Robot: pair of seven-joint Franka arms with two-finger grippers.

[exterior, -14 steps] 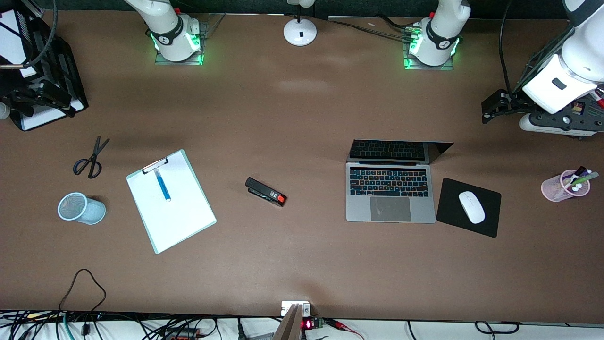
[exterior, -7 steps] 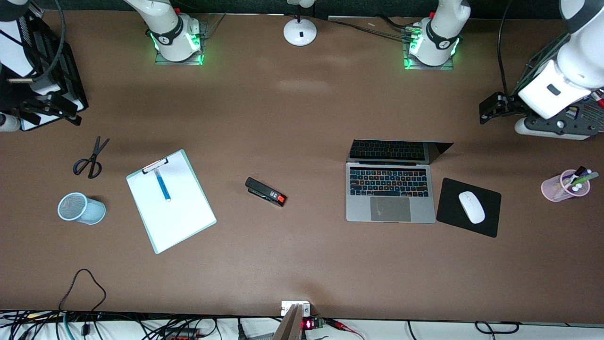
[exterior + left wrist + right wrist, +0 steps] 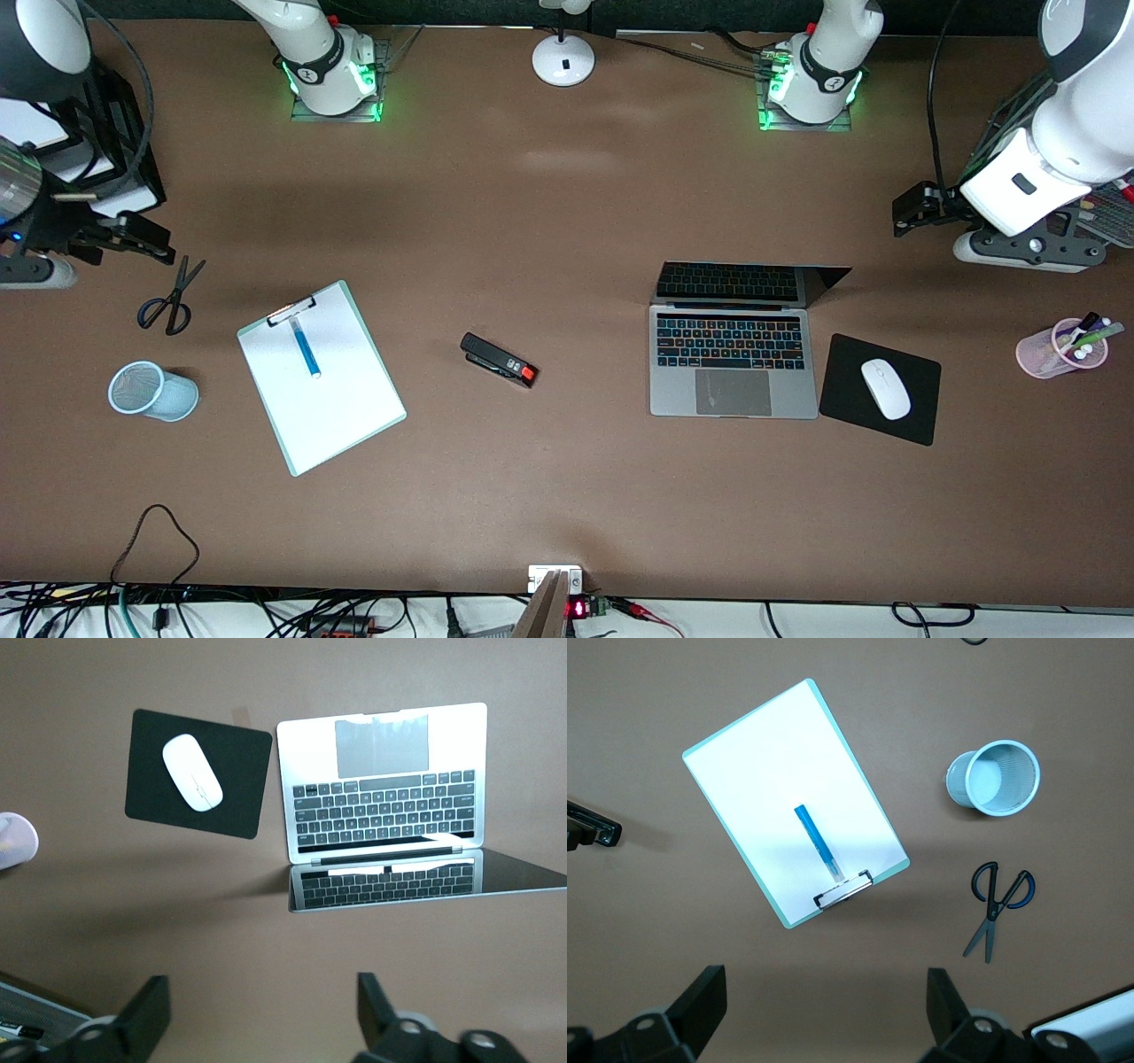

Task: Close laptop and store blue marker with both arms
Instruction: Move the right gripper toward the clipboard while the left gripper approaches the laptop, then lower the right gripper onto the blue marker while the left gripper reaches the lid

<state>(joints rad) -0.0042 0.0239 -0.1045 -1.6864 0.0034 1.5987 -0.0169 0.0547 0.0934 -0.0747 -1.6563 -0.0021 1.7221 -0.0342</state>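
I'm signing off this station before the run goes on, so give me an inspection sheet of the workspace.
Surface: brown table, bare in the middle.
Job's things: laptop open, beside the mouse pad; blue marker lying on the clipboard.
Clutter: scissors, mesh cup, stapler, mouse, pink pen cup, lamp base.
Grippers: left gripper open, empty, above the table toward the left arm's end; right gripper open, empty, above the scissors' area.
Cables: bundle along the table edge nearest the front camera; black cables by the left arm's base.
Surroundings: black racks at both table ends.
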